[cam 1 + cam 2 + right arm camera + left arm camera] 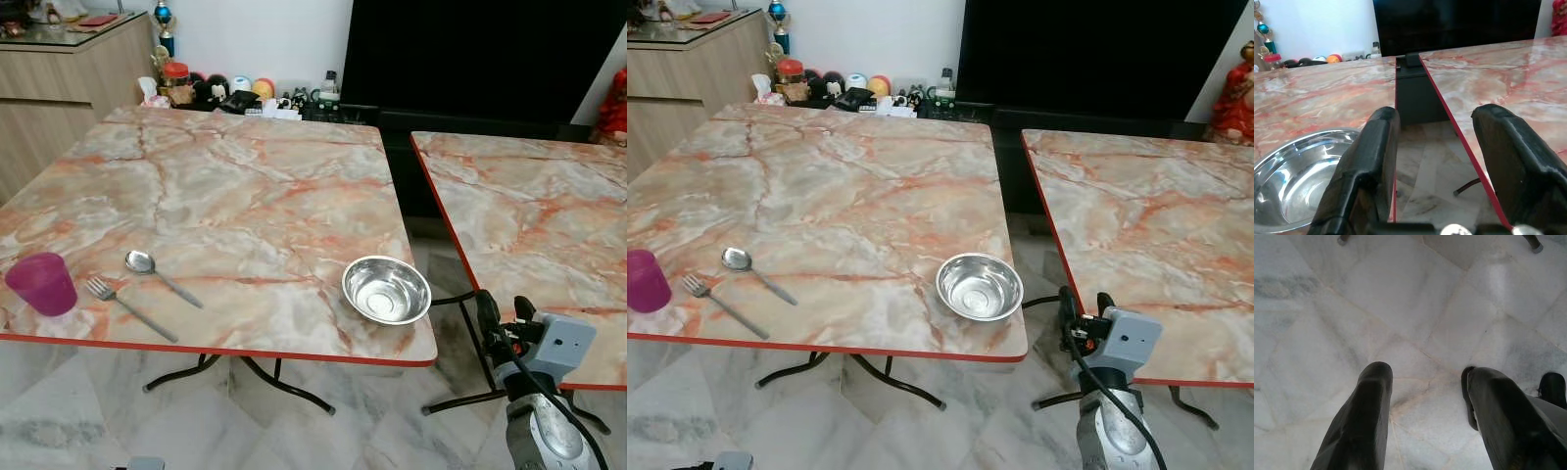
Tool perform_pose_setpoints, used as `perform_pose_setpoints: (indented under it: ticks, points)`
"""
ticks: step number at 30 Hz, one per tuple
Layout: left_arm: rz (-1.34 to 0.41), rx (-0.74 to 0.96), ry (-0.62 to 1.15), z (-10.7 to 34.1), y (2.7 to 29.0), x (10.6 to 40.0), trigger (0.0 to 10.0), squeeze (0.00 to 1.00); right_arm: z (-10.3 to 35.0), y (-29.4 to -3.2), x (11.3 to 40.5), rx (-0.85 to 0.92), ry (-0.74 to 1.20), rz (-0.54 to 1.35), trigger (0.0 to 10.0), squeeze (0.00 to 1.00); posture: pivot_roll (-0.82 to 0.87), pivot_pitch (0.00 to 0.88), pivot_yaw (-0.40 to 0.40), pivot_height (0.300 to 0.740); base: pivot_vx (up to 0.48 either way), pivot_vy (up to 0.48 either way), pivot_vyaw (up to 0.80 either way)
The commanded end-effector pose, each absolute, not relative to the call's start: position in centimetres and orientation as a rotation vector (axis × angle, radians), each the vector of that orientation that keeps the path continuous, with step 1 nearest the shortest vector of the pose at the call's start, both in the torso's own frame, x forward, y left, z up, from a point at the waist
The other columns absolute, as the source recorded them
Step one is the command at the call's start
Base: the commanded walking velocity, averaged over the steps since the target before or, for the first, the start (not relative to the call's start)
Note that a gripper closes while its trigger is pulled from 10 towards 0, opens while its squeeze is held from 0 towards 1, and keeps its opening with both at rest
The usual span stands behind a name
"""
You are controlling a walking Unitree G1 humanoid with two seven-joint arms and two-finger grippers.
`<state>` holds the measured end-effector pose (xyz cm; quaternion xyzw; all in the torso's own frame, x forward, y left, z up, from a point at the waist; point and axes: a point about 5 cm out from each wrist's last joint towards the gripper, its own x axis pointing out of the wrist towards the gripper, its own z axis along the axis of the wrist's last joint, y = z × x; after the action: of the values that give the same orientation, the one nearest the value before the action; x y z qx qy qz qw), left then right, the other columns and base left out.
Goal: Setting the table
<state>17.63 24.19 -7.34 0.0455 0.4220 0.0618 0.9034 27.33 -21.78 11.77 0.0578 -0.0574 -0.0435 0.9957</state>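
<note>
Home dining area: marble tables (245,186), television (470,54).

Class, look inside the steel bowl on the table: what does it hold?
The steel bowl holds nothing: its shiny bottom shows bare, with only reflections. In the right wrist view, the right gripper covers part of its rim.

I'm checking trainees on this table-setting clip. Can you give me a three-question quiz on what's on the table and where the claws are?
1. True or false: the fork lies inside the bowl.
2. Which sits nearest the table's left front corner? A) spoon B) pink cup C) bowl
3. Fill in: the right claw is open and hovers over the gap between the two tables, beside the ____.

Key
1. False: the fork lies on the table between cup and spoon.
2. B
3. bowl. The left claw hangs open above the floor.
</note>
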Motion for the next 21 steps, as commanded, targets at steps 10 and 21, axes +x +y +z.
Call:
perform_pose_setpoints:
  ticks: [10,21]
  points:
    - [0.139,0.077,0.88,-7.55,24.11,17.23,10.0,0.0,11.76,-21.43,27.23,0.107,-0.112,-0.072,10.0,0.0,0.0,0.068,-0.056,0.74,0.262,0.0,0.32]
    - [0.135,0.081,0.877,-7.58,24.06,17.16,10.0,0.0,11.6,-21.37,27.08,0.107,-0.104,-0.066,10.0,0.0,0.0,0.071,-0.059,0.74,0.083,0.0,0.0]
